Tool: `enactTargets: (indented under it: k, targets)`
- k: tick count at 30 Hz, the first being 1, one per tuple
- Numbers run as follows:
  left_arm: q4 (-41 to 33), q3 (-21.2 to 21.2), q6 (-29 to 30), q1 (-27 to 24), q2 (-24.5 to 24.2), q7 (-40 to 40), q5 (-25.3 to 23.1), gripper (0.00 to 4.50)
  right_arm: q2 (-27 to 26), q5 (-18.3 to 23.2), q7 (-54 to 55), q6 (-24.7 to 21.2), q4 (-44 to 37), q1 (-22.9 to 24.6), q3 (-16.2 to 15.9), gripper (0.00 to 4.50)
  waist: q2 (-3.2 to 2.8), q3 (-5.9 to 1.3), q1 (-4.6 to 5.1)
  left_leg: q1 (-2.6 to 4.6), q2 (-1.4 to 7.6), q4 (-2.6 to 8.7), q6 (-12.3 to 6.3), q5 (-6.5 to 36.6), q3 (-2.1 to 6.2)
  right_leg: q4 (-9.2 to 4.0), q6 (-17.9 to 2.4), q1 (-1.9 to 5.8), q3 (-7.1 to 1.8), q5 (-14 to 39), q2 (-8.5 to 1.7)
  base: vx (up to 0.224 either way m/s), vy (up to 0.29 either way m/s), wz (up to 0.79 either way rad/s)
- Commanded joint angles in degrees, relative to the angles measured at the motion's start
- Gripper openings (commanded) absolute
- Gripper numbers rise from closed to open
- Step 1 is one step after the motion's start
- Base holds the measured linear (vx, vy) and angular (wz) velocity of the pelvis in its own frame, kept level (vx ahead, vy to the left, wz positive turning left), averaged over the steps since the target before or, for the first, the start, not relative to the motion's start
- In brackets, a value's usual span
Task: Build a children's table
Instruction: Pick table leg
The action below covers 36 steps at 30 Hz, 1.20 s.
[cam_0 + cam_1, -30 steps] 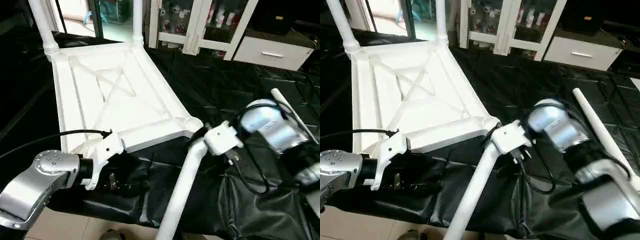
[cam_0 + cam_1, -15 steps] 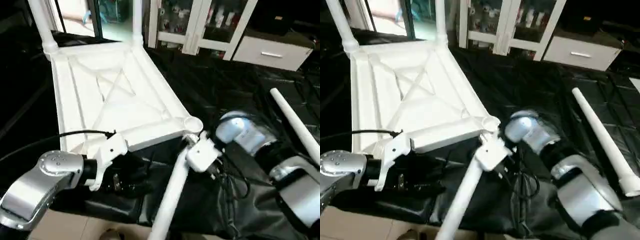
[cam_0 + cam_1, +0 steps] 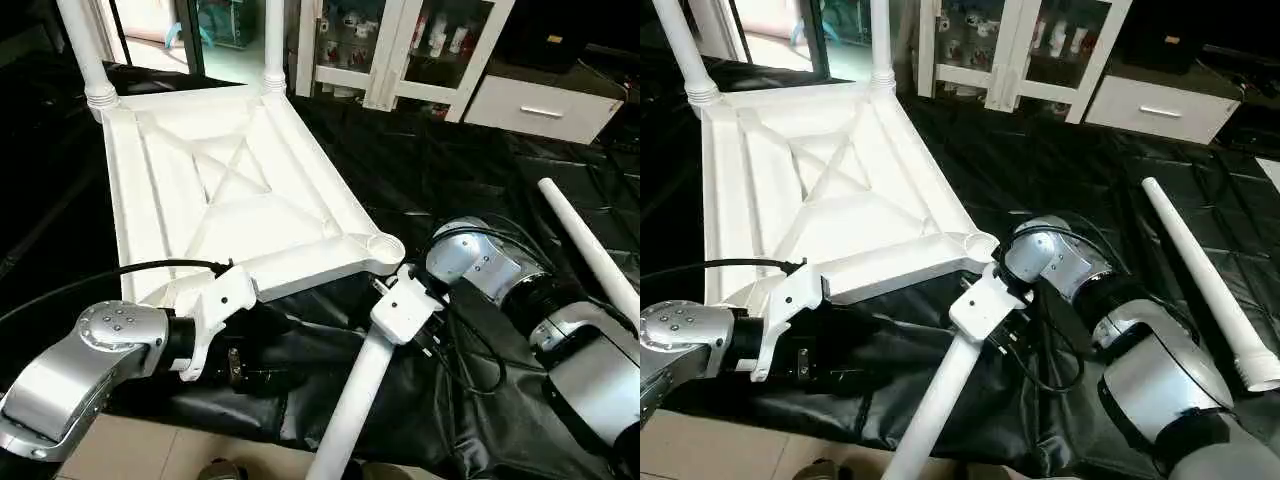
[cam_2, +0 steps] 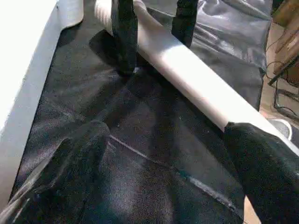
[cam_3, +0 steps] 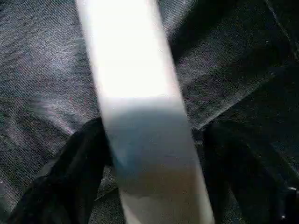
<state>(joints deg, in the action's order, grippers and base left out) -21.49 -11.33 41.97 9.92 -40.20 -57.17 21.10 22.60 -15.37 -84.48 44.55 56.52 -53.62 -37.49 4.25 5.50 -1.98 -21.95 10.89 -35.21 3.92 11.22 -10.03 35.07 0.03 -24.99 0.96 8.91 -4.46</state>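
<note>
Right tool (image 4: 154, 21) straddles leg (image 3: 355, 405) — beside tabletop (image 3: 230, 190).

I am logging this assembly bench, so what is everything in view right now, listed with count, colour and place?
Table top: one, white, upside down on the black sheet, ribs showing.
Fitted legs: two, white, standing in the far corner sockets.
Leg being handled: one, white, its end near the empty near corner socket, running out past the bench's front edge.
Spare leg: one, white, lying on the sheet to the right.
Black sheet: one, covering the work bench.
Cabinets: white, glass doors, behind the bench.
Drawer unit: one, white, back right.
Left gripper: black fingers open, under the top's near edge.
Right gripper: black fingers either side of the handled leg.
</note>
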Motion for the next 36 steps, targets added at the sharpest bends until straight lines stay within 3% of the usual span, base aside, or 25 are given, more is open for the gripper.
enactTargets:
  k: [1, 17, 22, 29, 31, 36]
  targets:
    - [-1.04, -0.76, -0.09, 1.12, -0.21, 0.18, 0.29, 4.46, 0.56, -1.36, -1.23, 0.54, 1.78, 0.11, -0.44, 3.31, -0.98, -3.44, 0.22, 0.95, 1.89, 4.76, -3.95, 13.27, 0.04, -2.95, -16.39, 2.78, -1.35, 12.03, -2.1, 0.0, 0.0, 0.0]
    - [0.34, -0.96, -1.16, 1.95, 0.0, 0.4, -0.39, 4.46, 0.21, 1.51, -3.15, 2.67, 2.37, -1.46, 1.7, 2.05, -1.04, -3.84, 0.24, 0.87, 1.89, 4.51, -4.53, 11.96, 0.01, -2.63, -17.07, 2.9, -1.33, 9.77, -2.1, 0.0, 0.0, 0.0]
    - [1.11, -1.05, -1.74, 2.35, 0.19, 0.68, -0.76, 4.46, -0.07, 4.12, -5.31, 2.67, 0.94, -1.46, 2.84, 1.93, -1.08, -3.97, 0.26, 0.88, 1.92, 4.37, -5.34, 10.91, -0.05, -2.46, -17.87, 2.96, -1.27, 8.24, -2.07, 0.0, 0.0, 0.0]
    - [1.68, -0.85, -2.14, 2.67, 0.54, 1.12, -0.9, 4.46, 0.19, 7.11, -7.45, 1.71, -1.15, -1.48, 4.59, 1.88, -1.13, -4.07, 0.19, 0.99, 2.0, 4.39, -5.03, 11.78, 0.0, -2.49, -17.64, 2.97, -1.29, 9.22, -2.11, 0.0, 0.0, 0.0]
    - [2.36, -0.64, -2.42, 3.12, 0.95, 1.46, -0.82, 4.46, 1.54, 10.18, -7.99, 0.72, -3.27, -1.58, 5.17, 1.88, -1.12, -4.1, 0.18, 1.0, 1.96, 4.37, -4.96, 12.0, -0.02, -2.5, -17.57, 2.96, -1.26, 9.35, -2.04, 0.0, 0.0, 0.0]
    - [3.22, -0.23, -2.95, 3.88, 1.71, 2.07, -0.94, 4.46, 7.23, 15.29, -8.02, -0.25, -9.47, 0.13, 2.64, 1.88, -1.12, -4.14, -0.17, 1.08, 1.86, 4.29, -5.11, 11.02, -0.08, -2.44, -17.42, 3.06, -1.19, 7.95, -1.89, 0.0, 0.0, 0.0]
